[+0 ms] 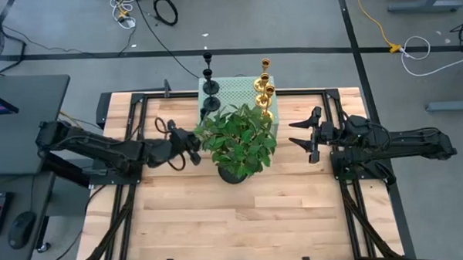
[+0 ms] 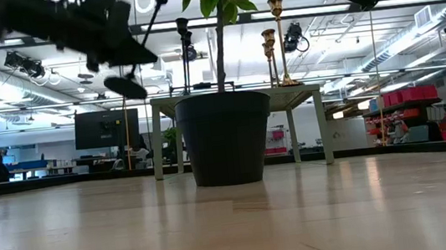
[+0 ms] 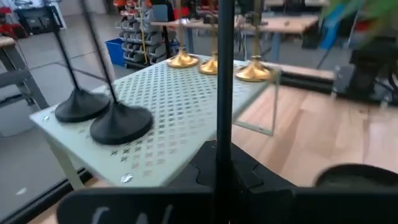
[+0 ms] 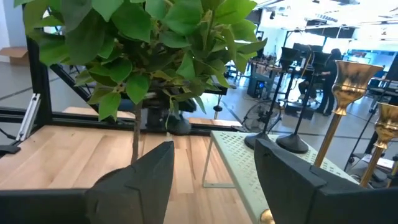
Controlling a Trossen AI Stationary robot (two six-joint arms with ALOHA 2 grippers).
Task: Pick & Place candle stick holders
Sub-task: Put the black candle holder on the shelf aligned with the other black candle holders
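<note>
Left gripper (image 1: 192, 144) is hanging above the wooden table (image 1: 242, 222), just left of the potted plant (image 1: 236, 142), its fingers pressed together on the thin stem of a black candlestick (image 3: 224, 93). From the left wrist, that stem is standing straight up between the fingers; in the low view the candlestick is showing tilted in the air, its round base clear of the tabletop.

Right gripper (image 1: 303, 134) is waiting on the plant's other side, fingers spread wide and holding nothing.

Behind the plant, at the table's far edge, a pale green perforated box (image 1: 238, 90) is serving as a raised stand. Two black candlesticks (image 1: 210, 86) are standing upright on its left part, their round bases close together. Three gold candlesticks (image 1: 264, 89) are standing upright on its right part, near the edge.

Cables (image 1: 165, 9) are lying on the grey floor beyond the table.
</note>
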